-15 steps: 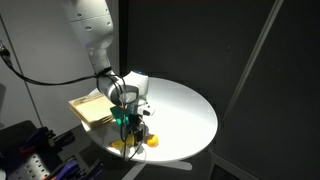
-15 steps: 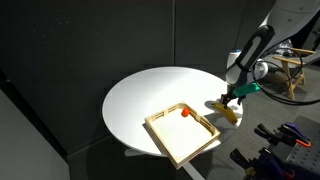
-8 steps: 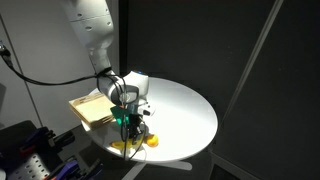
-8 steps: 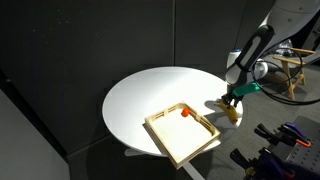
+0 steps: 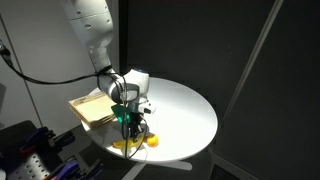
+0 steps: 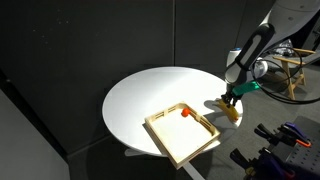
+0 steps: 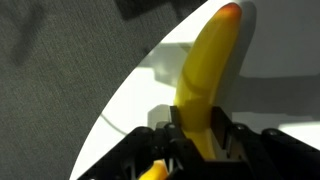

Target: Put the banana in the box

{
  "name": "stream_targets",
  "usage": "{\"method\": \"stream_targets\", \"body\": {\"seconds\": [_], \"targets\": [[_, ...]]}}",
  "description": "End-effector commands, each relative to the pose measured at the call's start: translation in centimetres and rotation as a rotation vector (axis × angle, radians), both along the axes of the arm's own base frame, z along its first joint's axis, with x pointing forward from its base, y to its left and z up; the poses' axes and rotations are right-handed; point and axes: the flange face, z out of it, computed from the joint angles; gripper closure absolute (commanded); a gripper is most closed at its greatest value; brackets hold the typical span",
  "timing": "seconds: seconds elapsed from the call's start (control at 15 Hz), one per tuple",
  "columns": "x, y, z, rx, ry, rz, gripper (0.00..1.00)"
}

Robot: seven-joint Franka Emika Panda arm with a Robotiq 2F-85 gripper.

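Both sides of our gripper (image 7: pixel 200 135) are clamped on the lower part of the banana (image 7: pixel 205 60), which we see at the edge of the white tabletop (image 6: pixel 150 90), near the box (image 6: pixel 185 140) but outside it.

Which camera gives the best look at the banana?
The wrist view: the banana runs up the middle of the picture, gripped in the gripper. In the first exterior view it is only a tiny yellow sliver below the gripper, partly hidden by it.
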Motion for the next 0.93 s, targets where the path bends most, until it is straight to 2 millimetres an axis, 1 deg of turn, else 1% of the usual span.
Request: {"method": "stream_targets", "body": {"seconds": [0.0, 0.27, 0.87], "targets": [[0.3, 0.3, 2.4, -0.009, -0.006, 0.002, 0.88], [0.5, 0.9, 4.3, -0.008, 0.007, 0.013, 0.88], [0.1, 2.4, 8.7, -0.002, 0.048, 0.055, 0.88]]}}
